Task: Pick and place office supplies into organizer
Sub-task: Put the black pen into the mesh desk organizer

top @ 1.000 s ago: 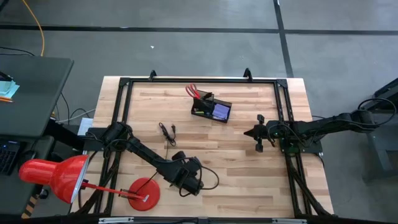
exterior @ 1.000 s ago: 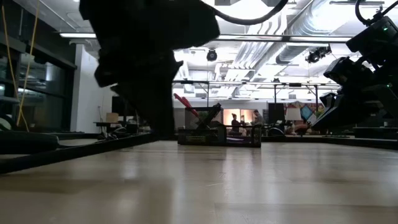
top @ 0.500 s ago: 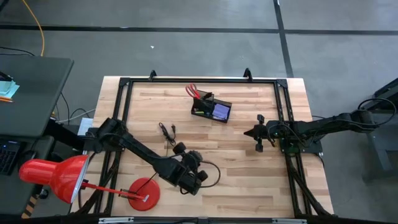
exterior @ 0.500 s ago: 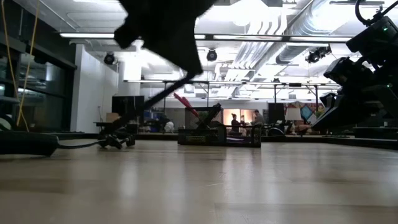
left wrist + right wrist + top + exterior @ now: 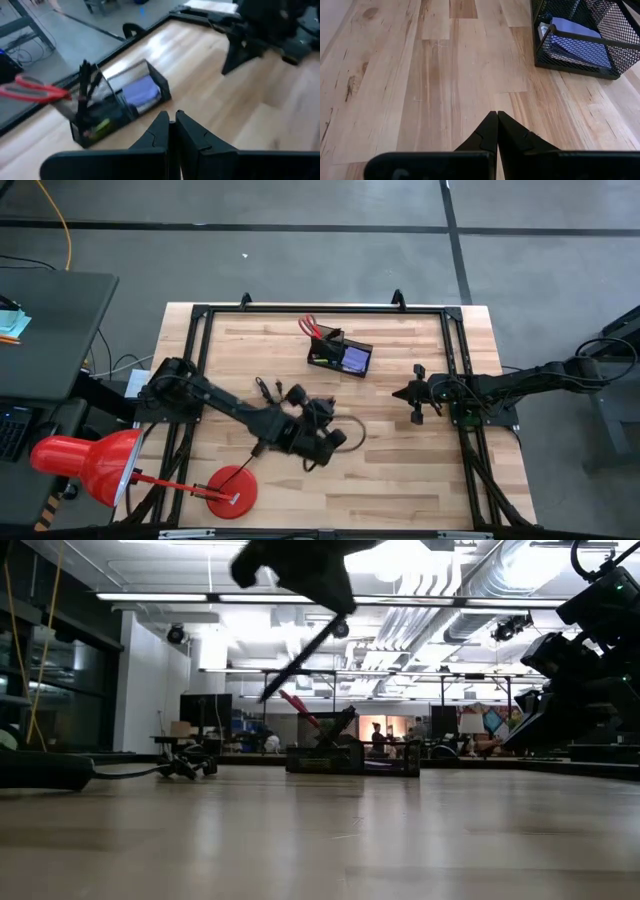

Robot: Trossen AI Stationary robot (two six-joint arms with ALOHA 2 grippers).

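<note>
Overhead, the wooden counter (image 5: pixel 400 470) carries a black frame along its edges; near its far middle stands the organizer (image 5: pixel 340 356), a black mesh box, with the red-handled scissors (image 5: pixel 311 327) sticking up out of its taller cup section and the purple sticky-note pad (image 5: pixel 356 359) lying in the lower tray; in the left wrist view dark pens (image 5: pixel 86 82) stand in the cup beside the scissors, and something yellow-green shows through the mesh low down, too blurred to name; a thin black cable (image 5: pixel 268 392) lies on the boards left of centre, between the organizer and the left arm; the red lamp base (image 5: pixel 231 491) sits at the near edge, its red shade (image 5: pixel 92 463) hanging off the counter's left side; nothing lies on the bare boards between either gripper and the organizer.

The left gripper (image 5: pixel 335 442) is held above the middle of the counter, its arm stretched low from the left edge — fingers closed on a thin dark pen-like thing; the right gripper (image 5: pixel 415 406) waits near the right edge, pointed toward the counter's middle, its fingers pressed together and empty, the organizer well apart from it.
</note>
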